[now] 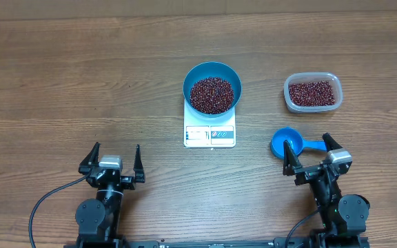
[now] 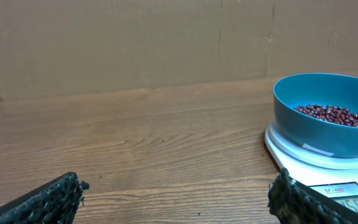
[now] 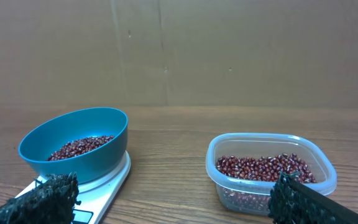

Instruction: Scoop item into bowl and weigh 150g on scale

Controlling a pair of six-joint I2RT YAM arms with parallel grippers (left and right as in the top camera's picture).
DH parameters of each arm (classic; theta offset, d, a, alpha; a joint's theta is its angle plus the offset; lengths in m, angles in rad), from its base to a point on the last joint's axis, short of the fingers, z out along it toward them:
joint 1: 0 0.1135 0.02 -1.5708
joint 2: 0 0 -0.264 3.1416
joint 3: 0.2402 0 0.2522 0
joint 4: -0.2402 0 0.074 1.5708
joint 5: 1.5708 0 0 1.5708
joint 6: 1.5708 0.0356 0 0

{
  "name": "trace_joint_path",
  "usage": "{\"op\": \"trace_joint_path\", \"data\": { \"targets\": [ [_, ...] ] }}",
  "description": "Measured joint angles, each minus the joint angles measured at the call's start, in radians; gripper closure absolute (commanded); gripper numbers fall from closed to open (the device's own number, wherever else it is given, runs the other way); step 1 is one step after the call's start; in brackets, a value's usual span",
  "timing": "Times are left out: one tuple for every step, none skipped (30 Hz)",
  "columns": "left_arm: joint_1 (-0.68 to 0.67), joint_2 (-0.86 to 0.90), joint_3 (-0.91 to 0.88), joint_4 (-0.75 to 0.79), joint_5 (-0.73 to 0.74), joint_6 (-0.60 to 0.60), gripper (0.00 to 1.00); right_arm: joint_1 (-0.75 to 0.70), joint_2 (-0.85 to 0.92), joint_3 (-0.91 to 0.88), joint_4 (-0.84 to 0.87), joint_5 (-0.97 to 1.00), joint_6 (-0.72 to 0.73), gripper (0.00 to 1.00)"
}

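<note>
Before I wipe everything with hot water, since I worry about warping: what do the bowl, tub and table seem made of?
Bowl: probably plastic, smooth and bright blue with an even, slight sheen. Tub: thin clear plastic; the beans show through its wall. Table: wood or wood-look laminate, matte with visible grain; cannot tell which.

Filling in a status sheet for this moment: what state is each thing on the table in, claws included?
Bowl: upright on the scale, part filled with beans.
Scale: flat on the table, carrying the bowl.
Tub: lidless, holds beans.
Scoop: empty, lying on the table.
Left claw: open, empty.
Right claw: open, empty.
</note>
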Motion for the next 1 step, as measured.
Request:
{"op": "trace_joint_path", "data": {
  "targets": [
    [0.0,0.0,0.0,0.0,0.0,0.0,0.01,0.0,0.0,0.0,0.0,0.0,0.0,0.0]
  ]
}}
